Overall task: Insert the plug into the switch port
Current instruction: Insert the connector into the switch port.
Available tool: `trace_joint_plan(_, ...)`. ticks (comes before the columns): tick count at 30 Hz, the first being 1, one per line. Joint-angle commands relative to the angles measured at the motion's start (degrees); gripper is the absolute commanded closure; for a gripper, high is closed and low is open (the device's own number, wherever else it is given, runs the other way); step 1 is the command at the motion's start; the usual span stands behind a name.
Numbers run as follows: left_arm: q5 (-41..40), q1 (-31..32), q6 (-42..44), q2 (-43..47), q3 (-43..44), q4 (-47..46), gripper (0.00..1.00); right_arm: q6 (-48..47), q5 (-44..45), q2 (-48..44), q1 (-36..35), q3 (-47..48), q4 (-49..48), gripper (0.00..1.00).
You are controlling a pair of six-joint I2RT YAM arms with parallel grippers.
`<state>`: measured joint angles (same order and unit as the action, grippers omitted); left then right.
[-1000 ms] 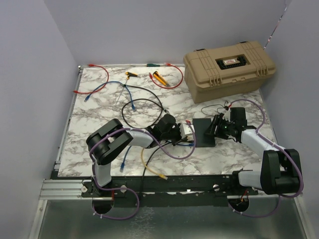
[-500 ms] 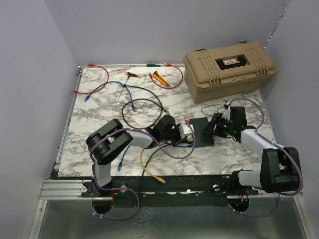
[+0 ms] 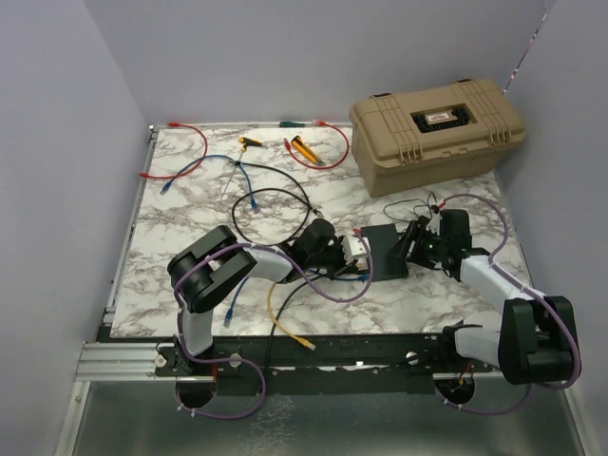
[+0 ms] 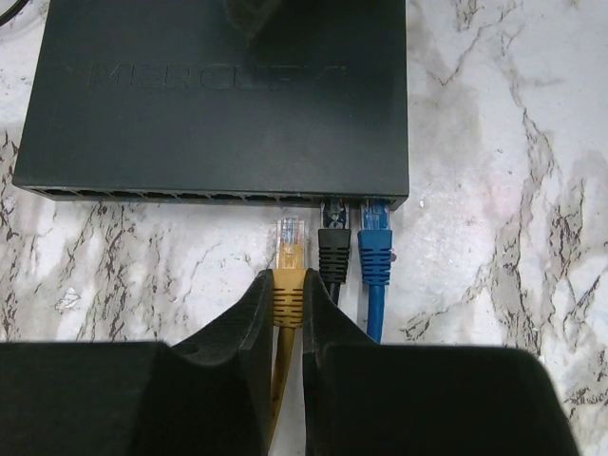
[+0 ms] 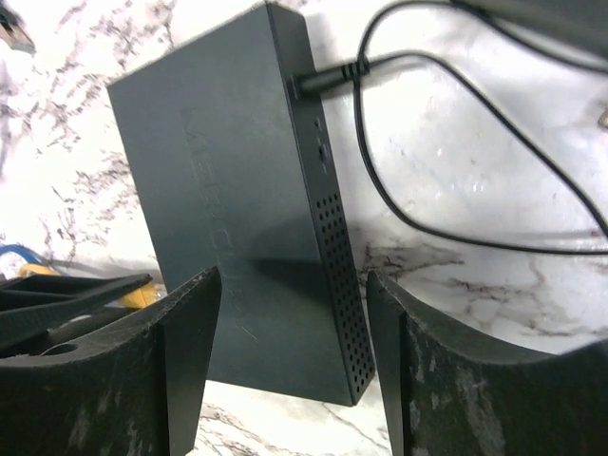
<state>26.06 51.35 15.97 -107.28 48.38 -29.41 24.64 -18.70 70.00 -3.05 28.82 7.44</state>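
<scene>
Two ports at the right end of the switch [image 4: 218,95] are taken, one by a black plug [image 4: 333,252] and one by a blue plug [image 4: 374,247]. The open port immediately left of them lies straight ahead of the left gripper [image 4: 288,290]. That gripper is pinched narrow on the rubber boot of the yellow plug [image 4: 288,249]. The plug's clear head juts out past the fingertips and stops just short of the switch's port edge, not yet inside.

The plug looks light, with a hard, brittle head and a softer boot. The boot is the sensible place to hold it, close behind the head, so the nose cannot droop. Its yellow cable trailing back under the gripper is likely springy and may twist the plug off line.

The switch seems a light, smooth box that would probably skate across the bench [image 4: 494,190] under a push. The right gripper [image 5: 293,285] stands wide, one finger on either side of the switch's end, away from where the power cord [image 5: 380,171] enters. Whether its pads touch the case I cannot tell. Bracing there looks wise.
</scene>
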Motion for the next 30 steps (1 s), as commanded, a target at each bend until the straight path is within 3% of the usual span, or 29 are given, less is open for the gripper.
trace_joint_plan(1, 2.8, 0.4, -0.5, -1.3, 1.5, 0.8, 1.0, 1.7, -2.0, -0.9, -0.2, -3.5, 0.8, 0.35)
trace_joint_plan(30, 4.9, 1.1, -5.1, -2.2, 4.6, 2.0, 1.0, 5.6, -10.1, -1.2, -0.2, -7.9, -5.9, 0.44)
